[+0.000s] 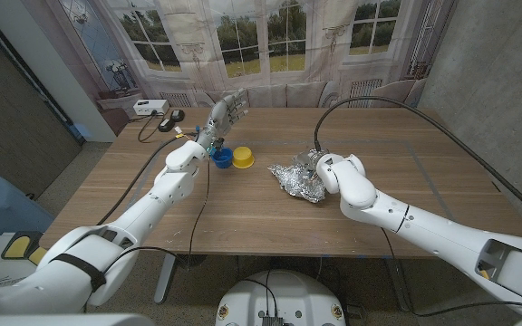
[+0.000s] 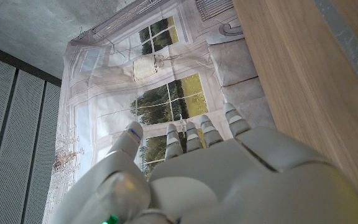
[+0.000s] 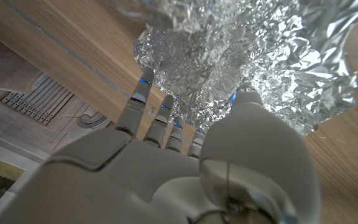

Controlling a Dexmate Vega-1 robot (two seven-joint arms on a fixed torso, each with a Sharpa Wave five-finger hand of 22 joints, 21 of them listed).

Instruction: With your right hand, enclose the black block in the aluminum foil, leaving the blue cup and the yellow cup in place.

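Observation:
The crumpled aluminum foil [image 1: 294, 179] lies in a lump at the middle of the wooden table [image 1: 397, 181]. My right hand [image 1: 319, 168] is on its right side. In the right wrist view its fingers [image 3: 143, 88] and thumb press on the foil [image 3: 229, 43] from both sides of a bulge. No black block shows; the foil covers whatever is inside. The blue cup [image 1: 218, 158] and the yellow cup [image 1: 242, 158] stand side by side left of the foil. My left hand [image 1: 226, 112] is raised above and behind the blue cup, fingers [image 2: 199, 132] spread, holding nothing.
A white box [image 1: 150, 107] and small black devices [image 1: 171, 119] with cables sit at the table's far left corner. A black cable [image 1: 397, 104] arcs over the right half of the table. The near half of the table is bare wood.

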